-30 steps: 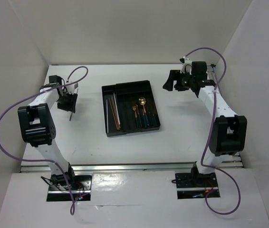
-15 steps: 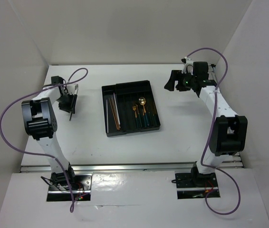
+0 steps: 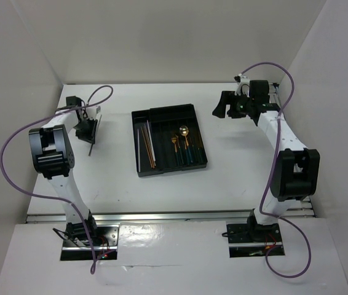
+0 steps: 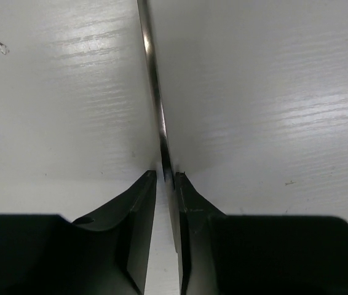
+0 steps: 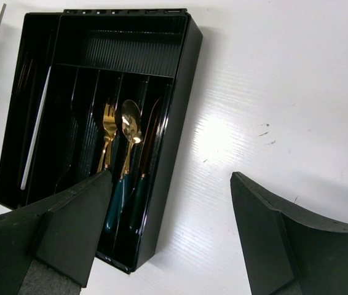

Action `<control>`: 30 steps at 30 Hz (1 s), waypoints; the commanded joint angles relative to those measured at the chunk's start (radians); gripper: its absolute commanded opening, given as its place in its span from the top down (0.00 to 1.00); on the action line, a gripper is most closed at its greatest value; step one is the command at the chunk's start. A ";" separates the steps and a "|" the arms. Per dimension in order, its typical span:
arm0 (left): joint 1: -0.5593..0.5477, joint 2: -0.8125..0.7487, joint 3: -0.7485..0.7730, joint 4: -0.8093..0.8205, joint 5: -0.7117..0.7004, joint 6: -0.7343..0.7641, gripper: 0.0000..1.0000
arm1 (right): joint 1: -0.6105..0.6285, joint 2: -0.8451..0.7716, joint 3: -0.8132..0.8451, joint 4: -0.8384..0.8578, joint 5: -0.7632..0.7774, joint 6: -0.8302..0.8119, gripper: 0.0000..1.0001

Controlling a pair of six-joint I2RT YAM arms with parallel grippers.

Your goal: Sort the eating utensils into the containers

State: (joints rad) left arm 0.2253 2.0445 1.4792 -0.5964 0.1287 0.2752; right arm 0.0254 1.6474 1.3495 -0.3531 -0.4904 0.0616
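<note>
Barely open end effector [image 4: 165, 177] around chopstick [image 4: 153, 80].

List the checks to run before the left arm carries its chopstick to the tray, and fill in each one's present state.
1. Alignment: the chopstick runs straight between the fingers of the left gripper. Ok.
2. Firm grip: a sliver of gap seems to show beside one finger. Cannot tell.
3. Other arm clear: the right gripper is open, empty and off the right side of the tray. Ok.
4. Target slot known: the stored chopsticks lie in the tray's left-hand compartments. Ok.
5. Path: in the top view, nothing lies on the table between the left gripper and the tray. Ok.
</note>
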 commanded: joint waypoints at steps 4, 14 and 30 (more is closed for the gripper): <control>0.005 0.065 0.004 -0.006 0.055 -0.034 0.72 | -0.005 0.011 0.036 -0.007 -0.008 -0.005 0.15; 0.005 0.019 -0.009 -0.042 0.137 -0.111 1.00 | -0.005 0.020 0.027 0.011 -0.008 -0.005 0.15; 0.000 -0.398 -0.089 0.026 0.630 -0.534 1.00 | 0.059 0.000 0.008 0.040 -0.033 -0.028 0.29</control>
State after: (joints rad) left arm 0.2356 1.7382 1.4178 -0.6262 0.5858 -0.1162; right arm 0.0700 1.6615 1.3495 -0.3447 -0.5125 0.0521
